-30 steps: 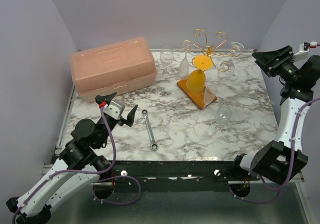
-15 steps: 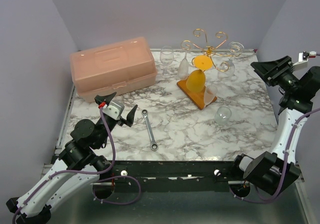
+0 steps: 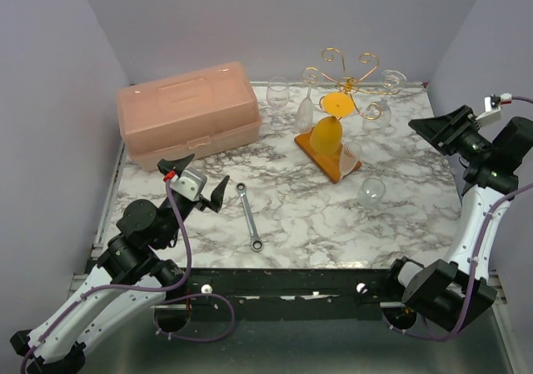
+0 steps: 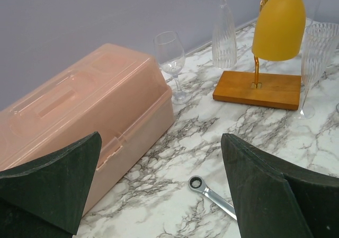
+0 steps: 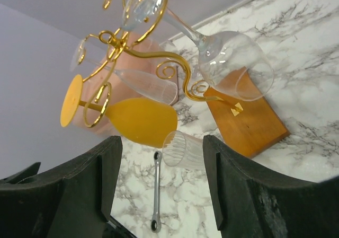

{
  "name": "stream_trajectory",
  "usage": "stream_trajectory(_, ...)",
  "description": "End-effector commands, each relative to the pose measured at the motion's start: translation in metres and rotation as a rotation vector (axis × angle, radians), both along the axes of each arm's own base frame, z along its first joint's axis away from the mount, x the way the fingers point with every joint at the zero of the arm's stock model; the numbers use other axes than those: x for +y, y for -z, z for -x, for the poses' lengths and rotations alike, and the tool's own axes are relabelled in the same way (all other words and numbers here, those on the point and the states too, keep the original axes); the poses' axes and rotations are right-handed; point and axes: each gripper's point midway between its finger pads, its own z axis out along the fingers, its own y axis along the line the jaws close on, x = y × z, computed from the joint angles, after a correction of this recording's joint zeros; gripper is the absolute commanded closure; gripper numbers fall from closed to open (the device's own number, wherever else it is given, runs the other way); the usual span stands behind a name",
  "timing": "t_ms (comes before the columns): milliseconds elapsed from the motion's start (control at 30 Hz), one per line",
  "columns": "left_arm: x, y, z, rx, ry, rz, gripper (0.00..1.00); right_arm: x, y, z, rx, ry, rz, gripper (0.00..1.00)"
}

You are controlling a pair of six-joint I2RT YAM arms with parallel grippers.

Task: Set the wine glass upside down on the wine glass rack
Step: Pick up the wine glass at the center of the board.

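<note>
Gaping wide and empty, the left jaws hover over the table's near left. The right jaws, parted and empty too, face the rack. One unhung glass stands upright beside the box, rim up, stem vertical (thin, light, slick, breakable). I'd pinch its stem gently.

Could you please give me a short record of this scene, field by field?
Rack: gold wire wine glass rack on an orange-brown base, back right of the marble table
Hanging on it: orange glass and clear glasses, upside down
Loose glasses: clear wine glass upright beside the pink plastic toolbox; another clear glass on the marble near the rack's base
Also: metal wrench
Left claw: open, empty
Right claw: open, empty, facing the rack
</note>
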Motion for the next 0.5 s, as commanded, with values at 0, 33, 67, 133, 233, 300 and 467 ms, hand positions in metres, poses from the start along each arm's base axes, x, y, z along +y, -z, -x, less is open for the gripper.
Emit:
stream_trajectory(0, -0.002, -0.004, 0.003, -0.011, 0.024, 0.022, 0.02, 0.007, 0.014, 0.014, 0.014, -0.060, 0.072, 0.31)
stream_trajectory(33, -0.003, -0.005, 0.003, -0.012, 0.026, 0.023, 0.02, 0.007, 0.015, 0.015, 0.012, -0.066, 0.086, 0.31)
stream_trajectory(67, -0.003, -0.005, 0.003, -0.012, 0.026, 0.023, 0.01, 0.008, 0.016, 0.016, 0.009, -0.074, 0.103, 0.31)
stream_trajectory(133, -0.003, -0.004, 0.003, -0.010, 0.028, 0.021, 0.02, 0.008, 0.018, 0.019, 0.003, -0.090, 0.134, 0.31)
stream_trajectory(233, -0.004, -0.003, 0.003, -0.008, 0.030, 0.019, 0.02, 0.010, 0.022, 0.023, 0.003, -0.115, 0.166, 0.31)
stream_trajectory(300, -0.004, -0.003, 0.003, -0.007, 0.030, 0.020, 0.02, 0.012, 0.025, 0.026, -0.002, -0.136, 0.192, 0.31)
stream_trajectory(467, -0.005, -0.002, 0.003, -0.006, 0.034, 0.017, 0.01, 0.015, 0.030, 0.032, -0.014, -0.180, 0.244, 0.31)
